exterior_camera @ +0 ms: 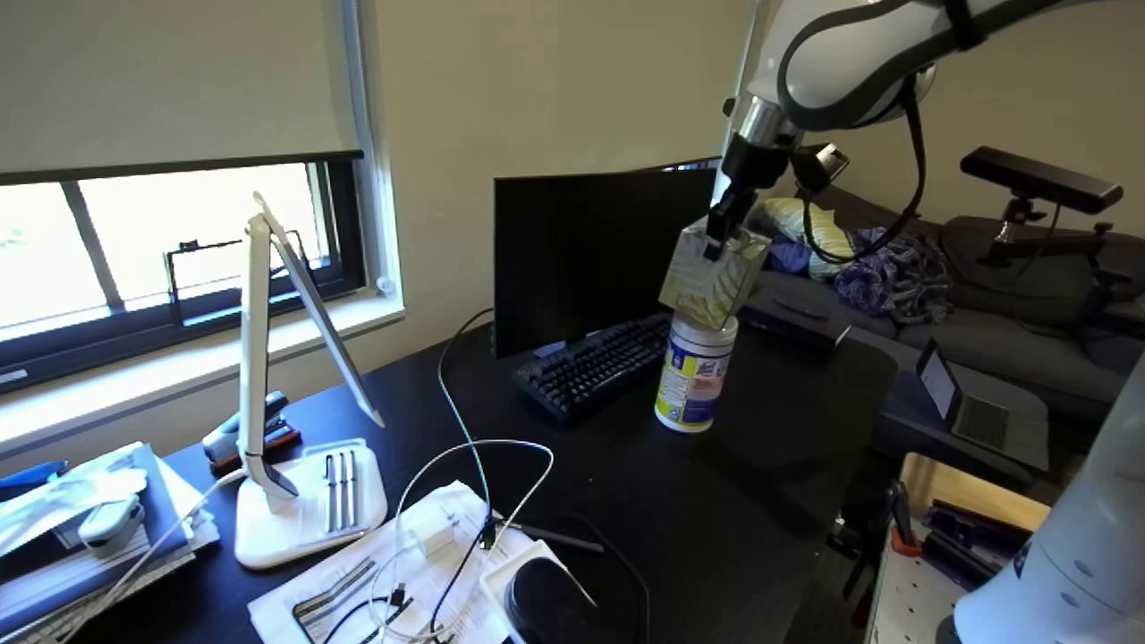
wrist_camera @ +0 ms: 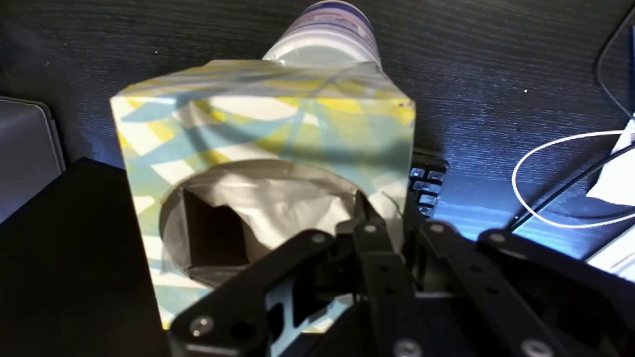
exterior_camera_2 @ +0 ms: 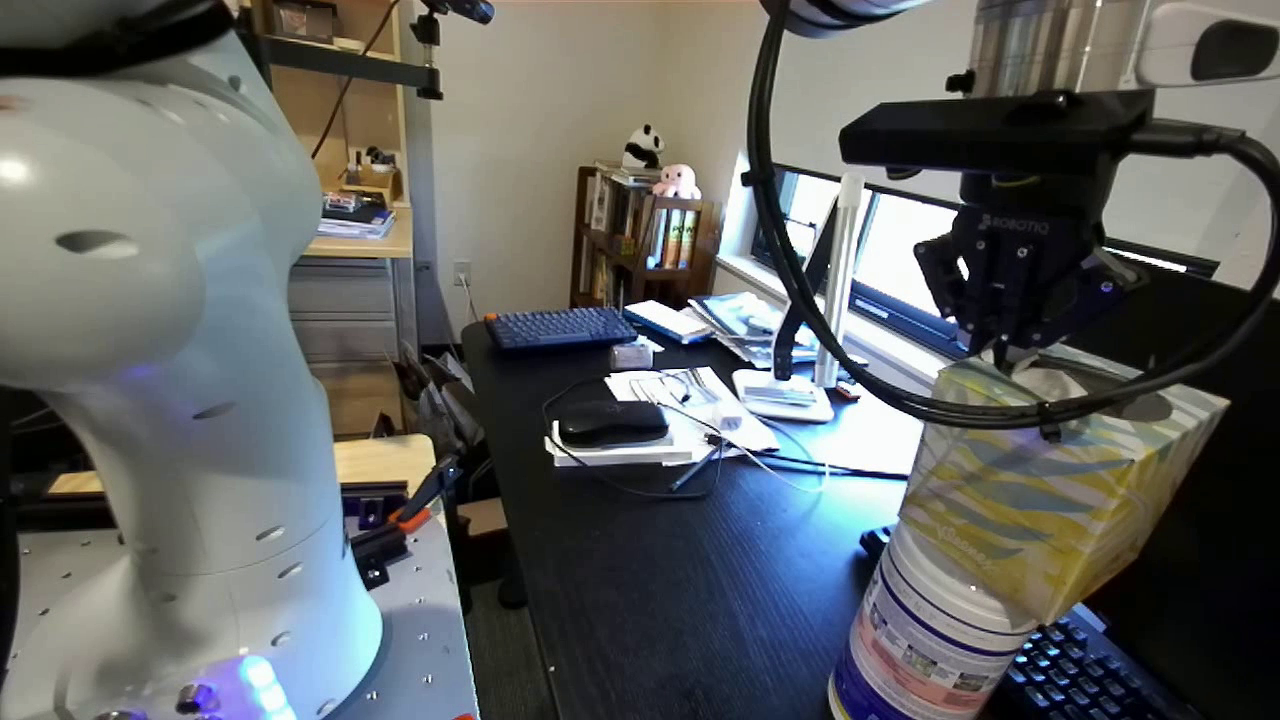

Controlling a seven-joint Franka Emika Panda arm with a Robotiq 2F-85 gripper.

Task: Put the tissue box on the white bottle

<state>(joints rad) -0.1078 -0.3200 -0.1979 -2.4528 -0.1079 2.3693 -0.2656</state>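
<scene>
The tissue box (exterior_camera: 707,282) has a yellow, blue and white leaf pattern and is tilted. It sits at the top of the white bottle (exterior_camera: 693,380), which stands upright on the black desk. In an exterior view, the box (exterior_camera_2: 1040,500) overlaps the bottle's lid (exterior_camera_2: 935,625) and appears to touch it. My gripper (wrist_camera: 386,206) is shut on one side wall of the box, with one finger inside the oval opening and one outside. In the wrist view, the box (wrist_camera: 263,124) hides part of the bottle (wrist_camera: 330,34).
A black monitor (exterior_camera: 590,259) and a dark keyboard (exterior_camera: 595,362) stand close beside the bottle. A white desk lamp (exterior_camera: 257,358), papers, loose cables (exterior_camera: 479,447) and a black mouse-shaped case (exterior_camera_2: 612,423) lie further along the desk.
</scene>
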